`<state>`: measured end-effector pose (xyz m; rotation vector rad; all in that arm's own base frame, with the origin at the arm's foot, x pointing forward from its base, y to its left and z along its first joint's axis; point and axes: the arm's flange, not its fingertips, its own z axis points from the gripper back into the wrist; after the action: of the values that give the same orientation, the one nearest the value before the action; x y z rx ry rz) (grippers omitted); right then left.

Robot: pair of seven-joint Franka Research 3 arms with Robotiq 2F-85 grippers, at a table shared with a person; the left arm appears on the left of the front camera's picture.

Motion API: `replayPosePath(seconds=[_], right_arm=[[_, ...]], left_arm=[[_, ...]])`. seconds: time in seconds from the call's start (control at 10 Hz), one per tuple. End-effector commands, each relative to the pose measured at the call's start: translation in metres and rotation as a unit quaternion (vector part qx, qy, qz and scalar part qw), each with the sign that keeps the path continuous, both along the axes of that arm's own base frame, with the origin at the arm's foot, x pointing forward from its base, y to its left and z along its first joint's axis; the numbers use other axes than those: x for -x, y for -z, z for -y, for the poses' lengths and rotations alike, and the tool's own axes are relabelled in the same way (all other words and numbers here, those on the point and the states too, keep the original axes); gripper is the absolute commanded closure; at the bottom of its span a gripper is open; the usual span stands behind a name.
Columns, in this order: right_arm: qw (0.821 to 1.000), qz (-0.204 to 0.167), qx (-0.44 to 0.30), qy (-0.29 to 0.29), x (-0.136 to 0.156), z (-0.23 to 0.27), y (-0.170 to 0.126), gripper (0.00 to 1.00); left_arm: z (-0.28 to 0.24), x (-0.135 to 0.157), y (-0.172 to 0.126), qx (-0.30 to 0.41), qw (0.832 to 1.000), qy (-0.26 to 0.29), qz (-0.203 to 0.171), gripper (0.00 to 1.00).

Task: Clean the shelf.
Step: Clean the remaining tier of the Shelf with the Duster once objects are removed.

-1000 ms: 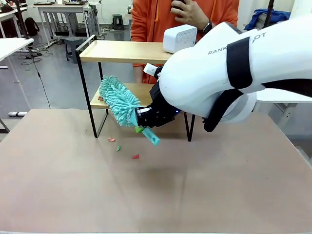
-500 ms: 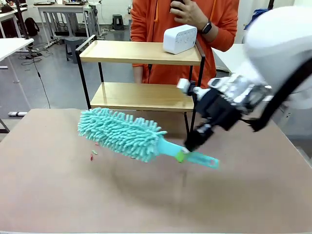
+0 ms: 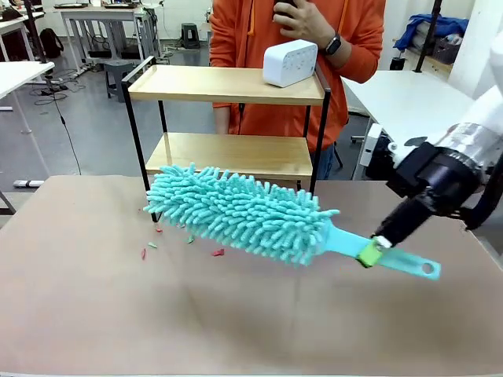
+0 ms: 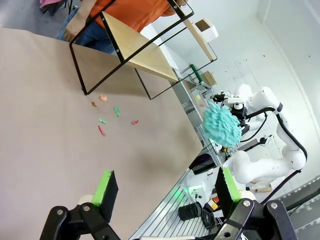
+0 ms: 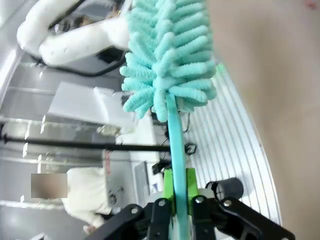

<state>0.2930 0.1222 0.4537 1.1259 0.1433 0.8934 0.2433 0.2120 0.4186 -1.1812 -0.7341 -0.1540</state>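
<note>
The shelf [image 3: 224, 83] stands at the table's far edge, two wooden boards in a black frame, and shows tilted in the left wrist view [image 4: 136, 49]. My right gripper [image 3: 374, 249] is shut on the handle of a teal fluffy duster [image 3: 245, 212], held level above the table in front of the shelf. In the right wrist view the duster [image 5: 170, 55] rises straight up from the shut right gripper [image 5: 179, 196]. Small red and green scraps [image 3: 157, 238] lie on the table by the shelf's left leg. My left gripper [image 4: 165, 189] is open above the table, holding nothing.
A white box [image 3: 289, 62] sits on the shelf's top board. A person in an orange top [image 3: 346, 47] stands behind the shelf with one hand raised. The brown table [image 3: 236, 322] stretches wide in front. The scraps [image 4: 107, 119] lie near the shelf's legs.
My right arm has swung back to the right, drawing the duster out of the lower tier and over the table. More scraps now lie on the table by the shelf.
</note>
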Motion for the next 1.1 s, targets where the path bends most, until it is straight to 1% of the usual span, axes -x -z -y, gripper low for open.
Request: replayPosePath(seconds=[0.0, 0.1, 0.2, 0.3, 0.4, 0.5, 0.6, 0.7, 0.8, 0.9, 1.0], right_arm=[[1.0, 0.0, -0.022, -0.014, 0.011, 0.067, -0.02, 0.9], [0.999, 0.007, -0.042, 0.024, 0.027, 0.116, -0.03, 0.9], [0.993, 0.015, -0.051, 0.102, 0.045, 0.161, -0.037, 0.9], [0.98, 0.011, -0.061, 0.191, 0.065, 0.208, -0.038, 0.9], [0.957, -0.011, -0.058, 0.283, 0.082, 0.244, -0.032, 0.9], [0.936, -0.035, -0.071, 0.342, 0.097, 0.27, -0.02, 0.9], [0.899, -0.074, -0.075, 0.426, 0.101, 0.283, -0.005, 0.9], [0.856, -0.116, -0.05, 0.502, 0.087, 0.281, 0.012, 0.9], [0.841, -0.123, -0.034, 0.525, 0.071, 0.272, 0.018, 0.9], [0.902, -0.067, -0.042, 0.425, 0.114, 0.308, -0.001, 0.9], [0.902, -0.067, -0.042, 0.425, 0.114, 0.308, -0.001, 0.9]], left_arm=[[0.003, 0.001, 0.0, 0.004, 1.0, 0.001, 0.013, 0.0], [0.003, 0.001, 0.0, 0.004, 1.0, 0.001, 0.013, 0.0], [0.003, 0.001, 0.0, 0.004, 1.0, 0.001, 0.013, 0.0], [0.003, 0.001, 0.0, 0.004, 1.0, 0.001, 0.013, 0.0], [0.003, 0.001, 0.0, 0.004, 1.0, 0.001, 0.013, 0.0], [0.003, 0.001, 0.0, 0.004, 1.0, 0.001, 0.013, 0.0], [0.003, 0.001, 0.0, 0.004, 1.0, 0.001, 0.013, 0.0], [0.003, 0.001, 0.0, 0.004, 1.0, 0.001, 0.013, 0.0], [0.003, 0.001, 0.0, 0.004, 1.0, 0.001, 0.013, 0.0], [0.003, 0.001, 0.0, 0.004, 1.0, 0.001, 0.013, 0.0], [0.003, 0.001, 0.0, 0.004, 1.0, 0.001, 0.013, 0.0]])
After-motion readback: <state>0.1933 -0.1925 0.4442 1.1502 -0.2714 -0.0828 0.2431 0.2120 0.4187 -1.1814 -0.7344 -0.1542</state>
